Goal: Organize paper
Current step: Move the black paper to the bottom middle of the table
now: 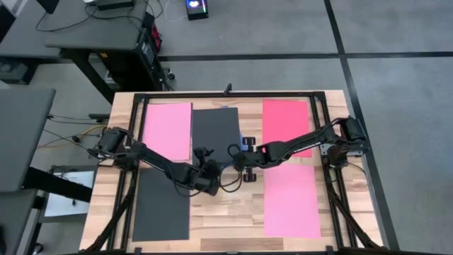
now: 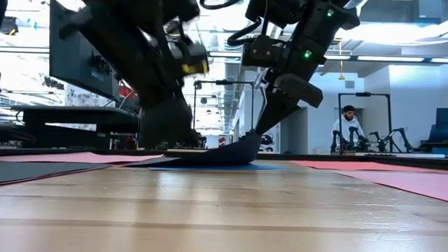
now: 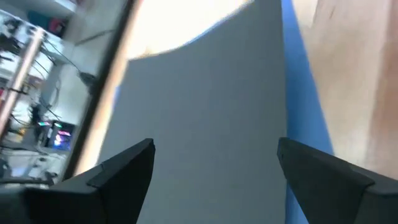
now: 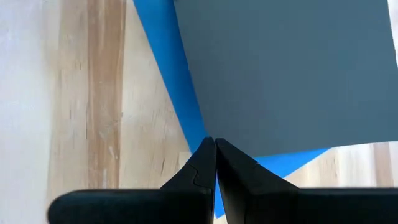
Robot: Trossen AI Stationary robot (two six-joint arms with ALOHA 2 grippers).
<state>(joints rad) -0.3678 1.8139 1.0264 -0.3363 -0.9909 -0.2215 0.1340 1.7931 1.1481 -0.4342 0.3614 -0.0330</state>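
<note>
On the wooden bench (image 1: 219,212) the paper lies in several sheets: a pink sheet (image 1: 168,130) near the far left corner, a red sheet (image 1: 287,120) near the far right corner, a second pink sheet (image 1: 291,201) along the right edge toward the near side, and a dark grey sheet (image 1: 163,207) at the near left. A further dark grey sheet (image 1: 216,134) sits at the middle of the far edge, just beside the far pink one, and it lies on top of a blue sheet (image 4: 168,68), of which only a strip shows along its side and corner. The right hand (image 4: 215,163) is at the bench's middle with its fingers pressed together at that corner (the wrist view shows the tips meeting right at the edge of the grey sheet over the blue). In the low view the grey sheet's (image 2: 231,152) corner curls up off the bench under the right arm, while the blue sheet (image 2: 210,167) stays flat below it. The left hand (image 3: 214,171) hovers over the same grey sheet near the bench's middle, its two fingers (image 3: 118,168) spread wide apart with nothing between them. Beyond the bench, a person (image 2: 346,126) stands in the room behind.
</note>
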